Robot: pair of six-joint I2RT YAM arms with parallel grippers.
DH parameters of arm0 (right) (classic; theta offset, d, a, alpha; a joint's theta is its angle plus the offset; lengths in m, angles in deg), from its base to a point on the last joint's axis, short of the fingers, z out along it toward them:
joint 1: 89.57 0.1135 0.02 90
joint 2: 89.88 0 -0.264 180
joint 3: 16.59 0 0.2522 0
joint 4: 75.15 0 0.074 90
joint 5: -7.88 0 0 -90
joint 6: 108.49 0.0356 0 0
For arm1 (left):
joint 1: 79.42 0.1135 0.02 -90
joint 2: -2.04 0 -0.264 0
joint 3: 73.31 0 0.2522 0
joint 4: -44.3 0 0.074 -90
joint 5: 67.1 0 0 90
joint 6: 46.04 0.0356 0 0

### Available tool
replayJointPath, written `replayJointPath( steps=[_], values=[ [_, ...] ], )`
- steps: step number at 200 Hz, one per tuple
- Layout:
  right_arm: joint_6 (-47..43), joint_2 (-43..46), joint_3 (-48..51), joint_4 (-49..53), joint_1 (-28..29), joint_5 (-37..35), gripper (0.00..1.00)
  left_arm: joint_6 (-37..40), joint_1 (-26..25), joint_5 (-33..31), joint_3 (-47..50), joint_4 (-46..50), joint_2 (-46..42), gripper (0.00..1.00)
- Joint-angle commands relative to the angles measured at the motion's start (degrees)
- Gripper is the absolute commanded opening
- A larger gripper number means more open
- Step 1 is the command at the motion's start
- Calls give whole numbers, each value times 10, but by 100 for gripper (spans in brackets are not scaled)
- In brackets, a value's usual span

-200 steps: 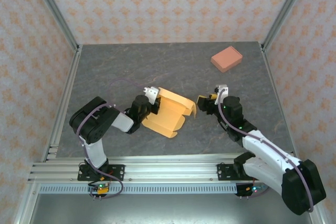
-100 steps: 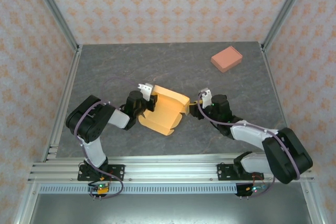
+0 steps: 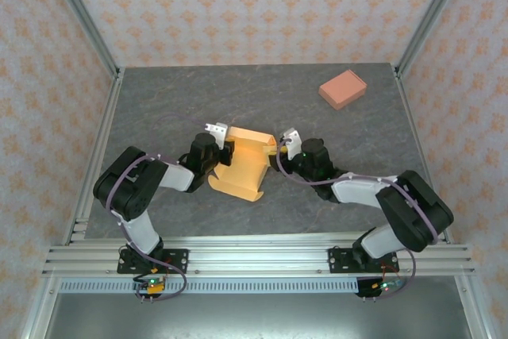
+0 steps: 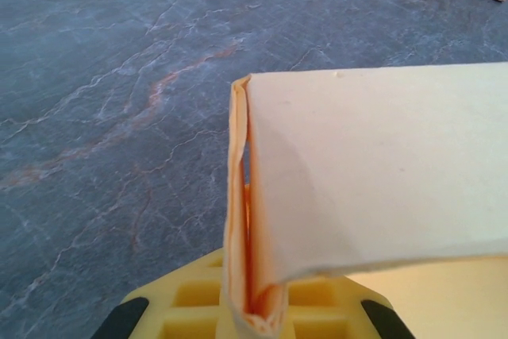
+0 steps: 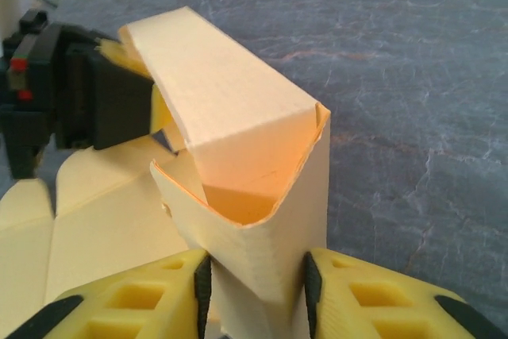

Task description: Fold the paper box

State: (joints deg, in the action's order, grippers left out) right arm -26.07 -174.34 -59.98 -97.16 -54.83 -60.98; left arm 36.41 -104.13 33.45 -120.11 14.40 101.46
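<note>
The jaws of the left gripper [image 4: 254,307] are pressing together on a folded edge of the paper box [image 3: 248,168], while the jaws of the right gripper [image 5: 255,279] are closing around its opposite upright corner. The box is sitting mid-table between them — long side running left to right, flat flap pointing toward the arms. The grey marbled table [image 3: 238,97] is standing inside patterned walls [image 3: 254,5].

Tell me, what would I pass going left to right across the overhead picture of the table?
Left pincer → yellow paper box → right pincer → pink block.
</note>
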Motion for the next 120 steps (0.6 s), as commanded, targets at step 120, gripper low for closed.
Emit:
replayJointPath(
  steps=[120],
  values=[
    [-35, -122, -80, -199, 47, -233, 39, -45, -69, -61, -33, 144, -105, 0]
  ],
)
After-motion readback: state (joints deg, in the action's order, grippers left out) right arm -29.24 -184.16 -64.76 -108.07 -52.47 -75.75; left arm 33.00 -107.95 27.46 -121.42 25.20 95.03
